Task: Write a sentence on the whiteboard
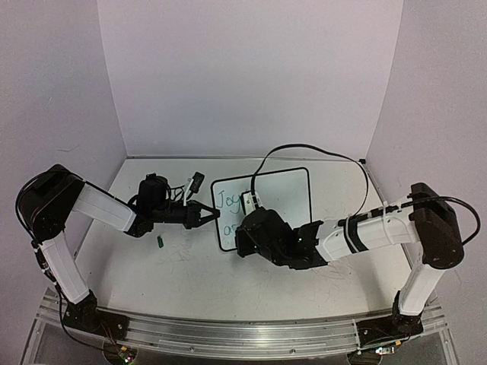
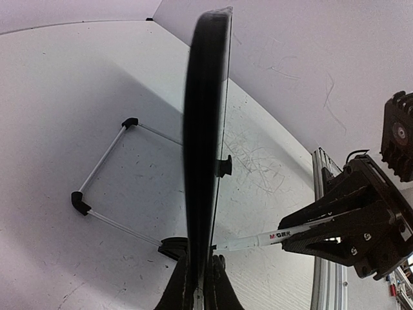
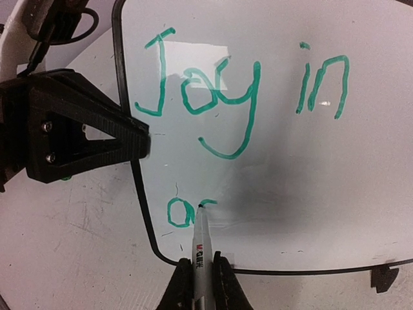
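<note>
The whiteboard point(image 1: 281, 190) was found at the middle of the table point(image 1: 152, 274), its long axis running left to right before the arms. Its left edge was clamped between the closed fingers of the left gripper point(image 1: 209, 215), whose forearm was stretched in from the left. A marker point(image 3: 200, 242) was pinched in the right gripper point(image 3: 199, 274), the jaws drawn tight on its barrel, and its tip was set on the board's lower left part. Of the sentence point(image 3: 250, 110), "Joy in" was seen complete on the upper line. Below it only an "a" and the start of a further letter had been formed. The bare run of the lower line lay to the right of the tip, along the long axis, so the coming strokes were judged to call for rightward travel. The right arm was the nearer one, its forearm laid in from the right and its wrist held over the board's near edge.
</note>
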You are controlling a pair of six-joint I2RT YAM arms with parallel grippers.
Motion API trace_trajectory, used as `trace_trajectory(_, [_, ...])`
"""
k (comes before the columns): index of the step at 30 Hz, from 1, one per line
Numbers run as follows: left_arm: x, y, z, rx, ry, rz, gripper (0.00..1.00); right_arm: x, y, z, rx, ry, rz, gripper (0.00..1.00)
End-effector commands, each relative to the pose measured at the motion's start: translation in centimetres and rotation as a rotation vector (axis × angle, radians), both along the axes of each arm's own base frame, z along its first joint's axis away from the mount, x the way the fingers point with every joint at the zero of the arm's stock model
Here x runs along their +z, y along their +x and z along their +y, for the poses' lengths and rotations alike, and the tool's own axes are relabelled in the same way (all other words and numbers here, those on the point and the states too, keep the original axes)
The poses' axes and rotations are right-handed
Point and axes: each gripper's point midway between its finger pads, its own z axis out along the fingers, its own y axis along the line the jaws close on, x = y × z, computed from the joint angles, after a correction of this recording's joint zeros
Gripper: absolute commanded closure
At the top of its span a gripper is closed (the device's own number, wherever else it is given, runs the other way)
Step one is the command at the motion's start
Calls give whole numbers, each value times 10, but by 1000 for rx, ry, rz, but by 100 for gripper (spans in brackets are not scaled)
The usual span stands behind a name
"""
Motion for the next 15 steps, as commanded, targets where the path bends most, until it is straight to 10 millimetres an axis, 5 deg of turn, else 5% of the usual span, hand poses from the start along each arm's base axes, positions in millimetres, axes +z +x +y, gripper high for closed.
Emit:
trace_trajectory(1, [18, -1, -5, -22, -23, -64, 100, -19, -6, -1, 3, -28, 24, 100])
trace_trajectory(15, [16, -1, -6, -24, -21, -60, 100, -19, -4, -13, -47, -39, 13, 100])
